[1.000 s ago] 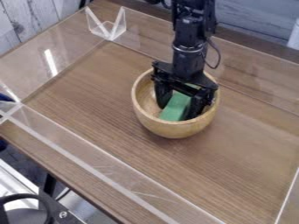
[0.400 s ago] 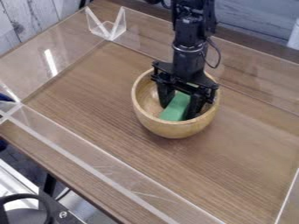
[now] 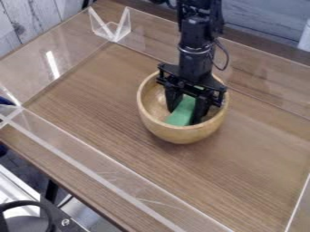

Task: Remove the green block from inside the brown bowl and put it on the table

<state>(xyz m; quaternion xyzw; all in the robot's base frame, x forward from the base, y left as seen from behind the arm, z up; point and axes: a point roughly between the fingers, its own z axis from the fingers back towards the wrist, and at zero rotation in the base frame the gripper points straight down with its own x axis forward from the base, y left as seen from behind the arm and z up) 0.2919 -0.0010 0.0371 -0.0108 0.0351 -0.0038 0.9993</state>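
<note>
One black robot gripper (image 3: 191,92) reaches down from the top of the frame into a brown bowl (image 3: 182,131) on a wood-grain table (image 3: 97,127), its fingers drawn closed around the green block (image 3: 182,112) just right of the frame's middle. The bright-green bar lies inside the bowl, directly below the tool and between its fingertips, its lower end showing in front of the dark fingers while the upper part is hidden behind them. Whether the block is clear of the bowl's floor cannot be told from this view. The bowl's thick, light rim circles both block and fingertips. A clear, angular plastic piece (image 3: 111,24) stands at the upper left of the frame, and a coiled black cable (image 3: 27,216) occupies the lower left corner, well apart from the bowl.
</note>
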